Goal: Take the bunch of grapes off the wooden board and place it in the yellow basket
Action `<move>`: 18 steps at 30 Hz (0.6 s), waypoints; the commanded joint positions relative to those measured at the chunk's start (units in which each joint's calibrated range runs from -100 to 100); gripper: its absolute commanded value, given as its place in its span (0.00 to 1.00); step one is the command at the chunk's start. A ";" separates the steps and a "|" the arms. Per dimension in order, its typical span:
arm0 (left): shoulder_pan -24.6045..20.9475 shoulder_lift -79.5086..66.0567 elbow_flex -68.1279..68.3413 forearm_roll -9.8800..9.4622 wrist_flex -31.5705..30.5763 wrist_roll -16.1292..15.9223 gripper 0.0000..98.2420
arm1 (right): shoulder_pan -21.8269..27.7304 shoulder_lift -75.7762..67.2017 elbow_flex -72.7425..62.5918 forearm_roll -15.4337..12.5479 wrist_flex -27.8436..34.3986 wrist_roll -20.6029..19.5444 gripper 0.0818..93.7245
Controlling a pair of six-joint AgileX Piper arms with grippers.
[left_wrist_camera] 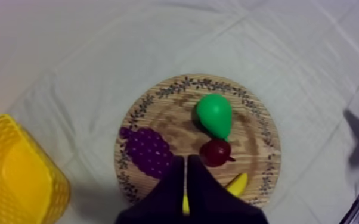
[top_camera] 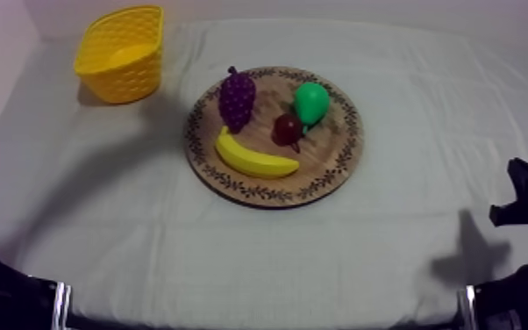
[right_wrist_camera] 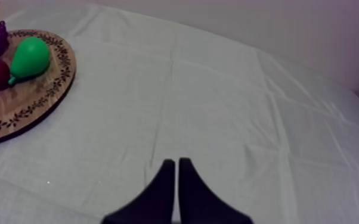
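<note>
Plainly, the bunch of grapes (top_camera: 237, 98) lay at ten o'clock on the wooden board (top_camera: 333, 158), the banana (top_camera: 254, 156) just beside it at six, the small red fruit (top_camera: 287, 129) near it about the middle and the pear (top_camera: 311, 103) beyond at the board's one o'clock (all read from above). The yellow basket (top_camera: 132, 79) stood off the board's ten o'clock, with bare cloth (top_camera: 145, 193) between them. Both the left gripper (left_wrist_camera: 185, 161), pointed at the board, and the right gripper (right_wrist_camera: 177, 161), over cloth well apart from it, were clenched on nothing, fingers together.
</note>
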 commanded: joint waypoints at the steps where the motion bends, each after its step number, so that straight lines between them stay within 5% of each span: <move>1: 0.28 3.20 -0.63 0.18 0.00 0.53 0.00 | 0.01 -0.02 -0.01 0.01 -0.05 0.01 0.00; 14: -0.83 6.29 3.80 2.39 -4.36 1.73 0.00 | 0.01 -0.02 -0.01 0.01 -0.05 0.01 0.00; 18: -0.96 5.96 5.43 2.10 -5.48 5.73 0.00 | 0.01 -0.02 -0.01 0.01 -0.05 0.01 0.00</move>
